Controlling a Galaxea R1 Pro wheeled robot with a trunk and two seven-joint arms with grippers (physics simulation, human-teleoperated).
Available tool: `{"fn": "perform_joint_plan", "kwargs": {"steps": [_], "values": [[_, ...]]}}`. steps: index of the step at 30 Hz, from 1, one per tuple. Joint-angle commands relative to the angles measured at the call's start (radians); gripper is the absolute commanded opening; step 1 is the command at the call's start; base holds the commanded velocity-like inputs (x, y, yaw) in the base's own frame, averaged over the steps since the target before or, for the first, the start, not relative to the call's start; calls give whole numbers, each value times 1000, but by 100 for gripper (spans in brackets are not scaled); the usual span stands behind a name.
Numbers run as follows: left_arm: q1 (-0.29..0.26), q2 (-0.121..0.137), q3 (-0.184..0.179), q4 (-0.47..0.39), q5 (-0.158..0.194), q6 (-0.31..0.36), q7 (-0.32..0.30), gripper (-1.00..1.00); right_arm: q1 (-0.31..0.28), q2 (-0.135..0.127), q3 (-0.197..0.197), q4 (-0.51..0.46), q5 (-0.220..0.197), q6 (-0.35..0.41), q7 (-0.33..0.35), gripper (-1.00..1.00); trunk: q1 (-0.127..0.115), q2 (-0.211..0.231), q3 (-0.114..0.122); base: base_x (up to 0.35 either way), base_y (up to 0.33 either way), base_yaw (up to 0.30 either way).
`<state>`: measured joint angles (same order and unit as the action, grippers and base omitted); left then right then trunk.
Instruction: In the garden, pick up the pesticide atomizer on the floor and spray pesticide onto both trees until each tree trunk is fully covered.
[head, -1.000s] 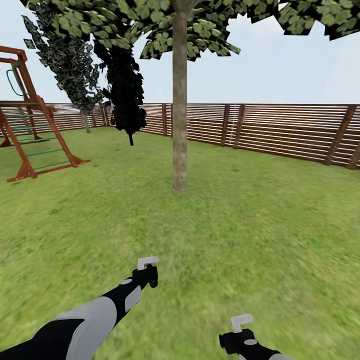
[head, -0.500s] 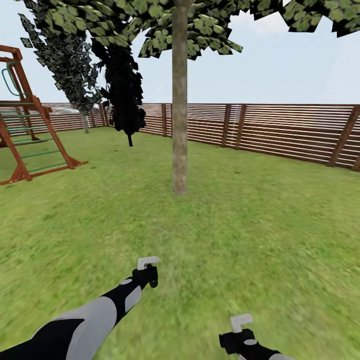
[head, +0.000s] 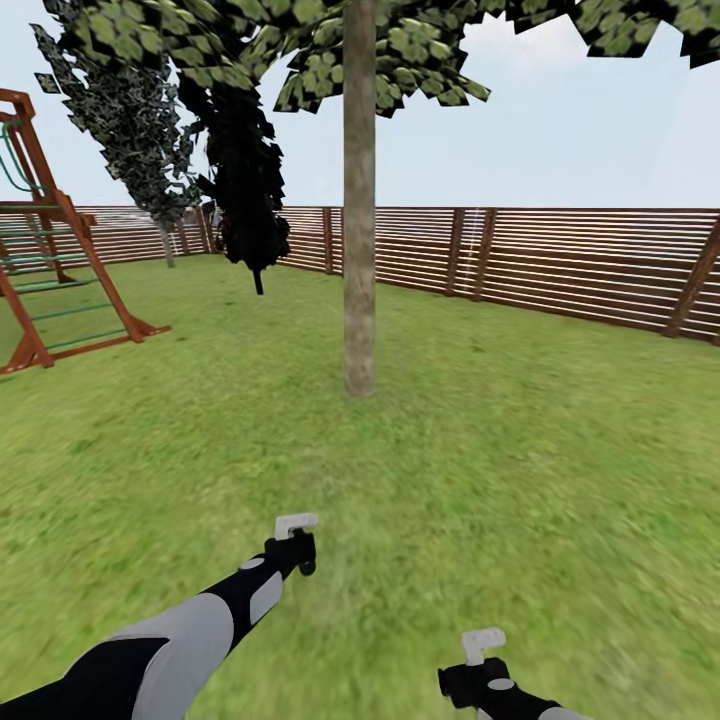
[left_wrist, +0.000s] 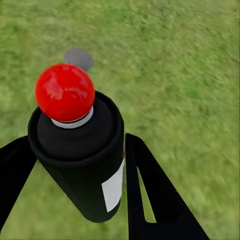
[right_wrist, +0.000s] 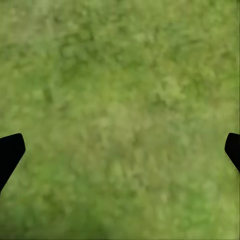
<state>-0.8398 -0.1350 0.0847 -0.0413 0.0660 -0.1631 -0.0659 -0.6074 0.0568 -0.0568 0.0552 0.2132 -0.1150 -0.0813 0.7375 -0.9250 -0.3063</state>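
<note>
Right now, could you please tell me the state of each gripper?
Left gripper: shut on the pesticide atomizer, red nozzle tip up.
Right gripper: open, holding nothing, above the lawn.

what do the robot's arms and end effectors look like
Both arms are glossy black with light grey rounded panels; the left arm shows the most of this. Each ends in a black wrist topped by a small pale grey hooked bracket. The left end effector and the right end effector have flat, black, tapering fingers. No cables or markings are visible.

Black, red-tipped pesticide atomizer between fingers (tree trunk ahead)
</note>
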Motion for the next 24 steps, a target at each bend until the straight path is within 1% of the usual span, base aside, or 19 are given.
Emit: {"fn": "perform_joint_plan", "kwargs": {"steps": [1,5,6,8,10,13,14,15,16,17,18,19,20,21,22,23,24], "values": [[0,0,1,0,0,-1,0,-100,0,-1,0,0,0,0,0,100,0,0,0,279,0,0],[0,2,0,-1,-1,-4,0,-100,0,-8,-3,-3,-4,-4,-1,100,0,0,0,90,0,0],[0,6,0,-3,-2,-18,0,-100,0,-24,-1,-9,-3,-32,-1,100,0,0,0,12,0,0],[0,16,0,-4,-2,-26,0,-100,0,-34,-1,-12,-1,-53,-2,100,0,0,0,6,0,0],[-1,22,0,-4,-3,-30,0,-100,0,-61,1,-13,1,-62,-4,100,0,0,0,2,0,0],[-1,25,0,-3,-4,-31,-2,-100,0,-80,2,-14,2,-64,3,100,0,0,0,0,0,0],[-1,26,-1,-3,-4,-31,-3,-100,0,-82,2,-14,3,-63,11,100,0,0,0,0,0,0],[0,26,-2,-3,-6,-32,-10,-100,0,-88,3,-15,3,-61,54,100,0,0,0,0,0,0],[0,29,-2,-2,-6,-32,-32,-100,0,-102,3,-15,3,-61,103,100,0,0,0,0,0,0],[-1,39,-3,-2,-7,-33,-82,-100,0,-125,3,-17,3,-60,168,100,0,0,0,0,0,0],[0,53,-3,-2,-7,-33,-160,-100,0,-152,2,-23,3,-58,246,100,0,0,0,0,0,0],[-1,74,-3,-2,-7,-33,-268,-100,-1,-181,2,-43,3,-49,339,100,0,0,0,0,0,0],[0,103,-4,-3,-8,-33,-416,-100,-1,-214,1,-105,3,0,460,100,0,0,0,0,0,0],[-1,119,-5,-4,-8,-32,-497,-100,-1,-227,1,-164,3,50,526,100,0,0,0,0,0,0],[-1,141,-13,-21,-8,-31,-634,-100,-3,-243,0,-385,2,220,628,100,0,0,0,0,0,0],[-1,145,-21,-44,-9,-29,-662,-100,-14,-244,0,-444,2,267,647,100,0,0,0,0,0,0],[-1,148,-27,-73,-9,-27,-681,-100,-41,-245,1,-483,2,298,658,100,0,0,0,0,0,0]]}}
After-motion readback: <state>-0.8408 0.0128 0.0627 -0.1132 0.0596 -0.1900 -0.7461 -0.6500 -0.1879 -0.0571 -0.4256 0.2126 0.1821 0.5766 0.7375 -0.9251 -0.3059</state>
